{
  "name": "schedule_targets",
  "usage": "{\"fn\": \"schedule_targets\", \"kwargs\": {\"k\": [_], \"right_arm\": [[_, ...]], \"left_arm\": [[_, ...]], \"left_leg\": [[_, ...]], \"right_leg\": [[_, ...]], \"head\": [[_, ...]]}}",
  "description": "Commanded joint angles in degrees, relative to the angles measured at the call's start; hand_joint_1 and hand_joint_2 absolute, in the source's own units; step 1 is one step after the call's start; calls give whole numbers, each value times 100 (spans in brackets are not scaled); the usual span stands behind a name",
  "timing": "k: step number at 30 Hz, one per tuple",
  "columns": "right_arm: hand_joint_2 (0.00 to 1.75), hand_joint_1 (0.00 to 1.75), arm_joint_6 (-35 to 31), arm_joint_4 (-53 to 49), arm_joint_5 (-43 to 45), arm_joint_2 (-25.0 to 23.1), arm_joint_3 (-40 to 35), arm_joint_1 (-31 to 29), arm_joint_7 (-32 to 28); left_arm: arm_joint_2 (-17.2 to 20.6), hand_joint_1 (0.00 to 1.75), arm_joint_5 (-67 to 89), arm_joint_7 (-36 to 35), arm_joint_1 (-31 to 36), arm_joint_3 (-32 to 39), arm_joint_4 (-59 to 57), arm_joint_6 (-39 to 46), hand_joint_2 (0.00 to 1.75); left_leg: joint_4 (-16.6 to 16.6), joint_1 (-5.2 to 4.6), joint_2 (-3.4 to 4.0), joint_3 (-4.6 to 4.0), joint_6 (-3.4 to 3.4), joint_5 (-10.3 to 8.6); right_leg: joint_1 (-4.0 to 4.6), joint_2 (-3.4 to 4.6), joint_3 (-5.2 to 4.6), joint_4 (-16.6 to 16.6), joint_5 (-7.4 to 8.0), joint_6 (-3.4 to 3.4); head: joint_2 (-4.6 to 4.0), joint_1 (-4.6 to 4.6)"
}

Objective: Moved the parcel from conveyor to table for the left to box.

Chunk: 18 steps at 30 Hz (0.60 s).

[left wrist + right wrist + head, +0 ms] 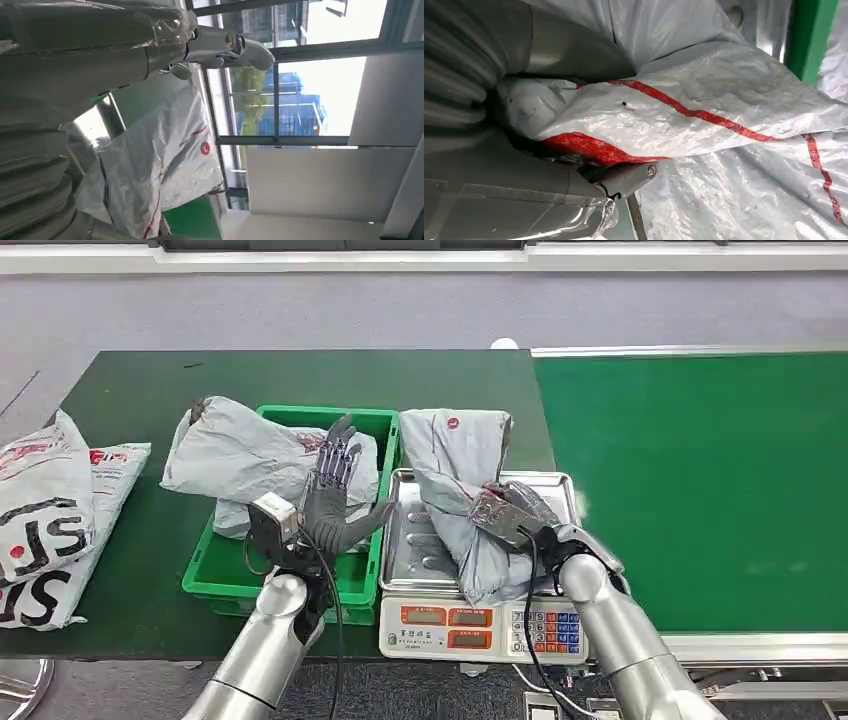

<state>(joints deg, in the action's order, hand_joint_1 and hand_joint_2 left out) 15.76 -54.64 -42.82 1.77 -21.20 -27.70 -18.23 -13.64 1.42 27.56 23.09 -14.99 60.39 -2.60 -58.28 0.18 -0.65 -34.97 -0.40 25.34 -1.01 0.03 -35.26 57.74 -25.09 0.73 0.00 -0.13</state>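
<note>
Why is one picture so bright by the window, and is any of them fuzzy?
Left wrist view: daylight through the window washes the panes almost white, and the hand close to the lens is blurred. Right wrist view: the grey parcel has shiny glare on its wrinkles. Head view: even light, sharp.

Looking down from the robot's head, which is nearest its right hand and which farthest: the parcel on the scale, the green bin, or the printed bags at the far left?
From the right hand:
1. Parcel on the scale: the hand grips it, so nearest.
2. Green bin: just left of the scale, under the raised left hand.
3. Printed bags: on the table's far left edge, farthest.
</note>
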Motion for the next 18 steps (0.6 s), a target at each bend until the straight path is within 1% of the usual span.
{"fn": "schedule_targets", "kwargs": {"k": [1,2,3,4,5,9,10,12,13,18], "right_arm": [[175,175,225,228,327,371,-654,-192,-109],[175,173,224,224,342,378,-664,-189,-103],[175,68,180,229,340,386,-679,-191,-77],[175,40,165,230,342,388,-685,-192,-66],[175,2,149,223,384,386,-671,-181,-70],[175,2,149,223,384,386,-671,-181,-70],[175,2,149,223,384,386,-671,-181,-70],[175,2,149,223,384,386,-671,-181,-70],[175,2,149,223,384,386,-671,-181,-70],[175,0,121,208,415,385,-653,-188,-69]], "left_arm": [[176,0,-100,-72,134,-112,-217,47,175],[180,0,-102,-72,125,-120,-222,50,175],[181,0,-112,-72,107,-123,-219,61,175],[183,0,-114,-72,103,-126,-218,65,175],[184,0,-115,-72,90,-133,-207,71,175],[184,0,-115,-72,90,-133,-207,71,175],[184,0,-115,-72,90,-133,-207,71,175],[184,0,-115,-72,90,-133,-207,71,175],[184,0,-115,-72,90,-133,-207,71,175],[177,0,-116,-72,97,-141,-218,78,175]], "left_leg": [[10,2,8,23,-1,3],[4,2,5,12,-1,2],[8,2,8,20,-1,3],[6,1,6,14,-1,2],[10,4,10,23,-1,4],[5,1,6,12,0,2],[10,0,9,23,-1,4],[5,-1,7,12,0,2],[10,1,11,22,0,4],[7,1,11,18,-1,4]], "right_leg": [[3,2,23,-12,-1,-6],[3,2,12,-6,0,-4],[4,2,20,-10,-1,-5],[2,2,13,-7,-1,-4],[6,4,23,-14,0,-6],[2,3,11,-7,-1,-4],[2,4,21,-11,-2,-5],[0,4,10,-5,-1,-3],[3,5,21,-12,-1,-6],[2,5,16,-8,-1,-5]], "head": [[0,0],[0,0],[0,0],[0,0],[0,0],[0,0],[0,0],[0,0],[0,0],[0,0]]}}
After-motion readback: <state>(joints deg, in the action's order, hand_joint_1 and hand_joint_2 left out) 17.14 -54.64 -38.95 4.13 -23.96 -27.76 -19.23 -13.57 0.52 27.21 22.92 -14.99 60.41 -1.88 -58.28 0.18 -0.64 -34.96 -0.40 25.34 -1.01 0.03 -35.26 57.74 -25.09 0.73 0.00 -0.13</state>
